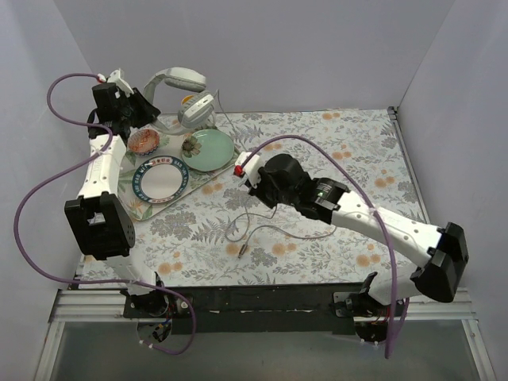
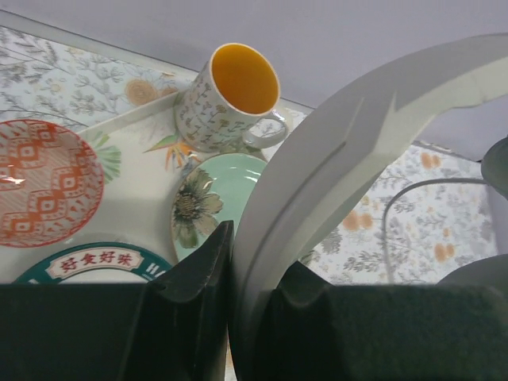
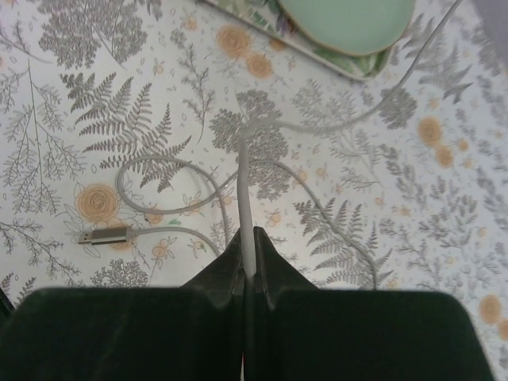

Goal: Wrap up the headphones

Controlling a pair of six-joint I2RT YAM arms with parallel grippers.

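Observation:
The light grey headphones (image 1: 179, 77) hang in the air at the far left, above the tray. My left gripper (image 1: 145, 101) is shut on the headband (image 2: 341, 159), which passes between its jaws (image 2: 252, 274). One earcup (image 1: 198, 109) hangs over the dishes. The thin grey cord (image 1: 279, 230) runs from the earcup down to the table and loops there. Its USB plug (image 1: 242, 248) lies near the front and shows in the right wrist view (image 3: 103, 236). My right gripper (image 1: 255, 189) is shut on the cord (image 3: 244, 182), well above the floral cloth (image 3: 250, 242).
A tray (image 1: 208, 185) at the far left holds a pale green plate (image 1: 210, 148), a teal-rimmed white plate (image 1: 161, 181), a red patterned bowl (image 1: 145, 141) and a floral cup (image 2: 230, 95). Thick purple robot cables (image 1: 32, 190) arc beside both arms. Walls close the back and sides.

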